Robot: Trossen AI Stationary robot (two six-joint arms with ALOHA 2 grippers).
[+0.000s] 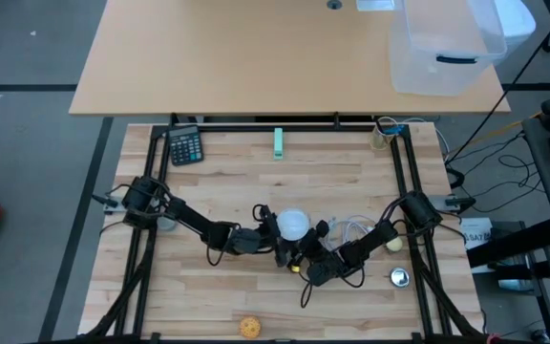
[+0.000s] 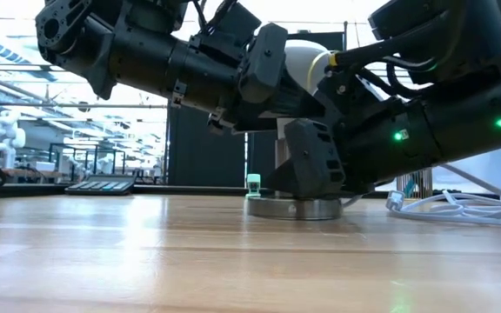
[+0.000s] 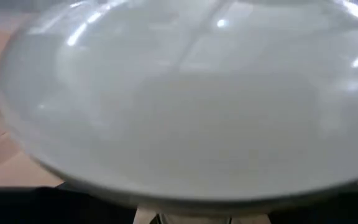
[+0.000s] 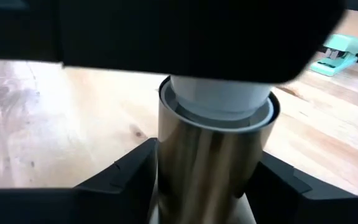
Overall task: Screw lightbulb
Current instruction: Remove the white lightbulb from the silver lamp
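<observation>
Now, one lightbulb (image 1: 293, 225) mid-counter, seated in one metal socket (image 4: 211, 163). Left claw (image 1: 273, 229) spread around the globe; right claw (image 1: 306, 254) clenched on the socket.

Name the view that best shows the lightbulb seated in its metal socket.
The right wrist view: the lightbulb's white neck sits inside the metal socket. The left wrist view is filled by its globe; the high view shows only its round top; the low view shows it mostly behind the arms.

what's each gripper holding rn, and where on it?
Right gripper clamps the metal socket by its sides. Left gripper is at the lightbulb globe; grip can't be confirmed.
</observation>
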